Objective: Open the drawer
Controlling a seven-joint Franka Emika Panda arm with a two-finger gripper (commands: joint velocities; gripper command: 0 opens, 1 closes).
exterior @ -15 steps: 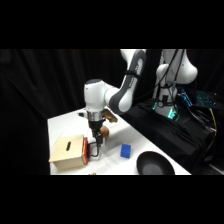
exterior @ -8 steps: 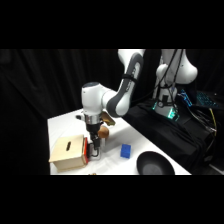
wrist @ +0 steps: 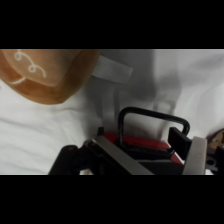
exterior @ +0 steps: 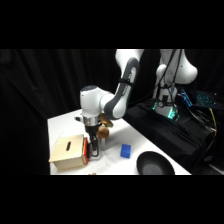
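A small light-wood box (exterior: pixel 67 151) sits near the front left corner of the white table (exterior: pixel 62 125). Its drawer (exterior: pixel 85 149) shows a red-orange front facing right, with a black loop handle (wrist: pixel 152 120) that stands out from the red face. The gripper (exterior: pixel 94 148) comes straight down from above right at this front, the arm bending up and back toward the upper right. In the wrist view one finger (wrist: pixel 177 141) sits inside the loop; the claw is open, not clenched on the handle. A brown ball (exterior: pixel 103 131) lies just behind the gripper. A blue cube (exterior: pixel 125 150) and a black bowl (exterior: pixel 155 164) lie further right.
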